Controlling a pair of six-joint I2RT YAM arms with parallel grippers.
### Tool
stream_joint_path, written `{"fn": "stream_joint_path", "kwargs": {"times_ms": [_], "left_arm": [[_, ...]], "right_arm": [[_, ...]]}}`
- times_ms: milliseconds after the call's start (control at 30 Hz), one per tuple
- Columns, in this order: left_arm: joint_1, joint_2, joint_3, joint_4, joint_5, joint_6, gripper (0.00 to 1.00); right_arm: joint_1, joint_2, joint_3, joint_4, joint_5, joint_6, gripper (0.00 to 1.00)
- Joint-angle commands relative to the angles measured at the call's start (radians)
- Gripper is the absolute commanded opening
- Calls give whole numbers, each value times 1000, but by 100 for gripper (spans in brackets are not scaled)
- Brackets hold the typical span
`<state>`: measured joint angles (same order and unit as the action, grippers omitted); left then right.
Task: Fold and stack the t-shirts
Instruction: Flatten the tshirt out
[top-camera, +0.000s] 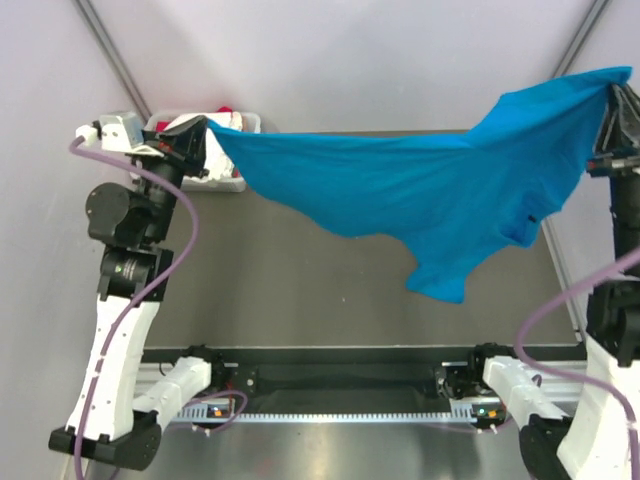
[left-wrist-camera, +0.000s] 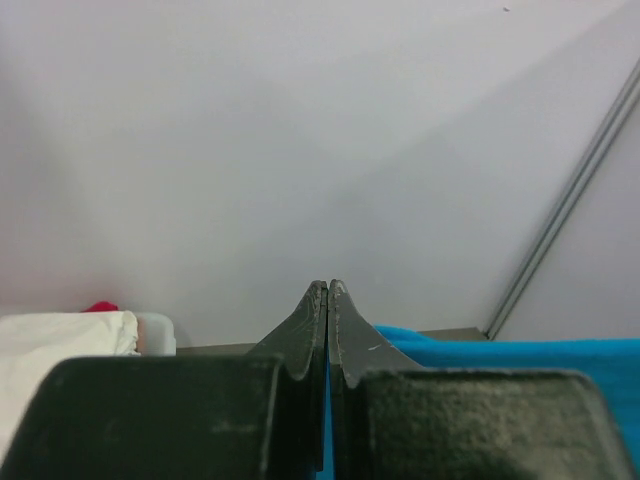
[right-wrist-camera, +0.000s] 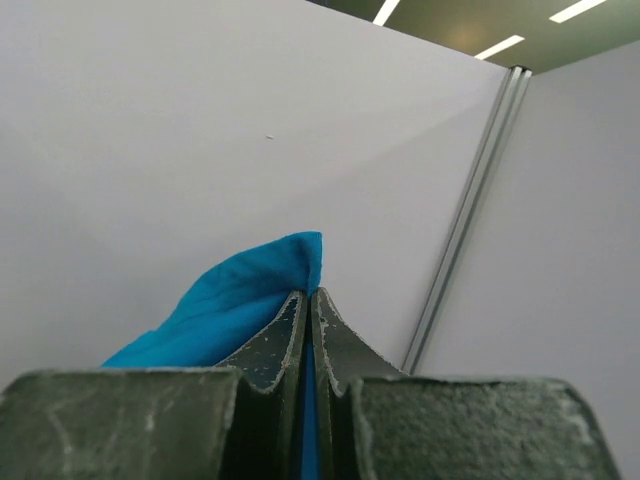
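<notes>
A bright blue t-shirt (top-camera: 420, 185) hangs stretched in the air between both arms, sagging over the table with a sleeve drooping at the lower right. My left gripper (top-camera: 205, 125) is shut on its left corner, over the tub at the back left; blue cloth (left-wrist-camera: 500, 355) shows between and beside the jaws. High at the far right, my right gripper (top-camera: 612, 90) is shut on the shirt's other corner, and blue cloth (right-wrist-camera: 235, 300) bunches above its closed jaws. White and red t-shirts (top-camera: 215, 112) lie in the tub; white cloth (left-wrist-camera: 60, 335) shows in the left wrist view.
A pale grey plastic tub (top-camera: 230, 182) sits at the back left corner of the dark table (top-camera: 300, 290). White walls with metal rails (top-camera: 115, 55) enclose the back and sides. A rail with the arm bases (top-camera: 340, 395) runs along the near edge.
</notes>
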<state>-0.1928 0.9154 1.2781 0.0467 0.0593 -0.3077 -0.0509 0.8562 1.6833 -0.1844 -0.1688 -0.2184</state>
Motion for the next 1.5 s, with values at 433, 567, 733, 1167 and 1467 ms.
{"fn": "stream_joint_path", "kwargs": {"times_ms": [433,567,733,1167,1467], "left_arm": [[0,-82,348,-361,94,-77,0],[0,-55,314,-370,114,-90,0],[0,12,210,-337,51,-96,0],[0,434,-8,-50,-50,-114,0],[-4,1006,206,122,-102,-67,0]], "right_arm": [[-23,-42,535,-381,95,-125,0],[-43,-43,483,-385,121,-144,0],[-47,-14,288,-294,152,-170,0],[-46,355,-296,177,101,-173,0],[-46,950,-283,474,112,-167,0]]}}
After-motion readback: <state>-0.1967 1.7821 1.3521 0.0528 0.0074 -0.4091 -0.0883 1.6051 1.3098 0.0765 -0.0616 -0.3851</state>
